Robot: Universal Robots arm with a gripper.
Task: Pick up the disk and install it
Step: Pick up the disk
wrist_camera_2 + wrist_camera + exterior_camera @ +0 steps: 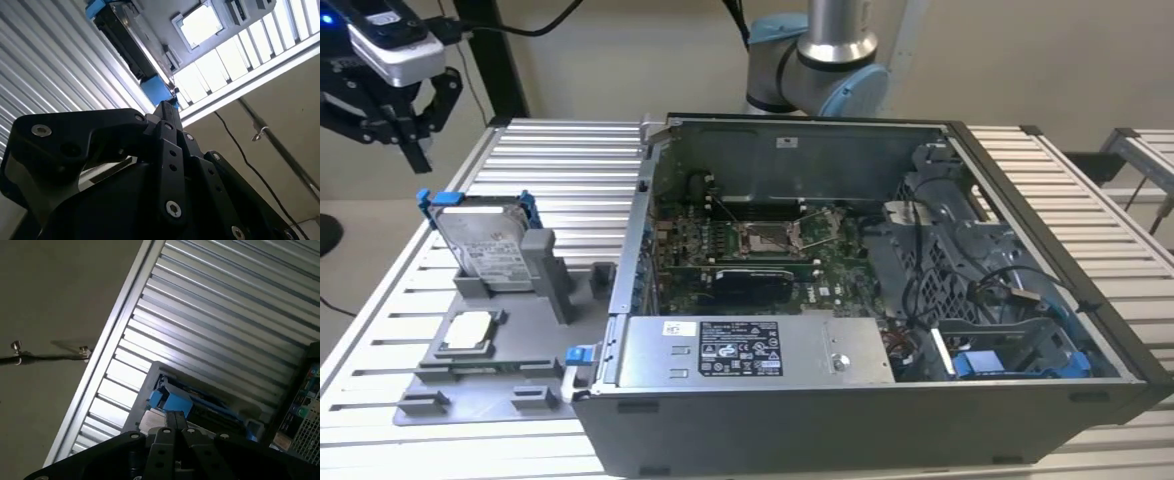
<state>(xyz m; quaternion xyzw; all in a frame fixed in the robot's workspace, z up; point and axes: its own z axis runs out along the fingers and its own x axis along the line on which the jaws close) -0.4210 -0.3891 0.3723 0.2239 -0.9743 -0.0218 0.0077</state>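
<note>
The disk [487, 245] is a silver drive with a white label in a bright blue carrier. It stands on edge in a grey holder [520, 300] on the exterior view's left. My gripper [419, 160] hangs in the air above and to the left of the disk, apart from it, its fingers shut together on nothing. In the first wrist view the black fingertips [175, 415] point toward the disk's blue frame [170, 400]. In the second wrist view the gripper [167, 107] sits just short of the disk's dark edge [125, 40].
An open computer case [640, 250] fills the middle and right of the slatted metal table [574, 160], with a blue-trimmed bay [1001, 360] at its front right. A small silver chip [467, 333] lies on the grey holder. The robot's base [821, 70] stands behind the case.
</note>
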